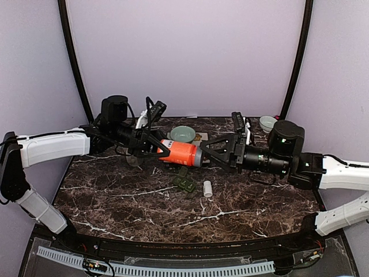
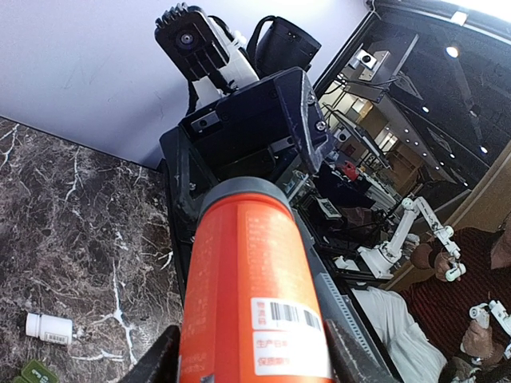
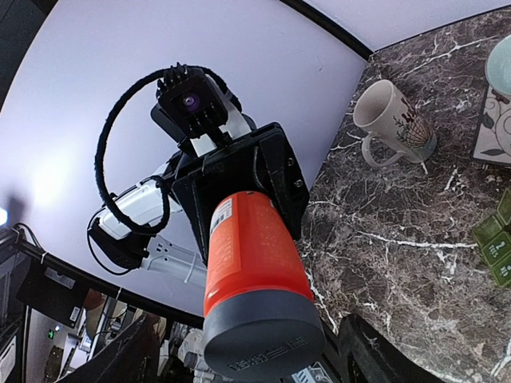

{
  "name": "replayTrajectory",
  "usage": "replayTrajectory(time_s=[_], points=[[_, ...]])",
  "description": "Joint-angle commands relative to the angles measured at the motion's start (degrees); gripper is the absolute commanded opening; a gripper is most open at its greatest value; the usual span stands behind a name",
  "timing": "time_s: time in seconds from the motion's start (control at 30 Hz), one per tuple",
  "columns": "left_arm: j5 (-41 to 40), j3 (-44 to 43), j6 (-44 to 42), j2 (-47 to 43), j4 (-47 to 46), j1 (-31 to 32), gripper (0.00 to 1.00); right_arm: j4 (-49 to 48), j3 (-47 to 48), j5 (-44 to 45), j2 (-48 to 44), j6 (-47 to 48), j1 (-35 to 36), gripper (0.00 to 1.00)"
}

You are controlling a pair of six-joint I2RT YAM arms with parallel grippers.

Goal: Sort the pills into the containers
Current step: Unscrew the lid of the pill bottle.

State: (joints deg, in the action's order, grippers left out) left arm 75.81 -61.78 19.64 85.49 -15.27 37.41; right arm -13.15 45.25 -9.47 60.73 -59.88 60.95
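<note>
Orange bottle point(image 1: 183, 153) hangs level in the top view, the left gripper point(image 1: 164, 151) clamped on its body to steady it. The right gripper point(image 1: 203, 156) straddles the cap point(image 1: 198, 157), jaws apart, likely to unscrew it, and the pill box point(image 1: 184, 183) lies at six o'clock. Left wrist: fingers point(image 2: 156, 359) press the bottle's sides; right wrist: both fingers point(image 3: 375, 351) stand clear of the cap.

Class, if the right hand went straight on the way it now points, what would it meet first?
The dark cap of the orange cylindrical plastic bottle, held by the left hand, lies directly ahead; depth unclear.
</note>
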Motion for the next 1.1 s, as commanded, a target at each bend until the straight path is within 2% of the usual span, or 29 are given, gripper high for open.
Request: replayTrajectory(time_s=[0.0,0.27,0.37,0.73,0.83,1.07], points=[[0.2,-2.1,-2.1,-0.8,0.7,-0.1,0.0,-3.2,0.7,-2.4,0.9,-1.3,-0.5,0.77],[0.3,-2.7,-2.2,-0.3,0.9,-0.1,0.0,-3.7,0.7,-3.5,2.8,-1.6,-0.5,0.75],[0.2,-2.8,-2.3,-0.2,1.0,-0.1,0.0,-3.5,1.2,-3.8,3.2,-1.2,-0.6,0.71],[0.5,-3.3,-1.8,0.5,0.6,-0.1,0.0,-0.5,3.8,-5.1,4.6,3.0,-0.6,0.24],[1.6,-3.1,0.9,0.4,-1.6,-0.2,0.0,2.9,5.5,-4.5,4.6,10.2,-0.6,0.18],[4.6,-1.3,11.1,0.2,-11.7,-0.4,0.0,8.2,5.5,-1.1,2.0,34.2,-0.5,0.15]])
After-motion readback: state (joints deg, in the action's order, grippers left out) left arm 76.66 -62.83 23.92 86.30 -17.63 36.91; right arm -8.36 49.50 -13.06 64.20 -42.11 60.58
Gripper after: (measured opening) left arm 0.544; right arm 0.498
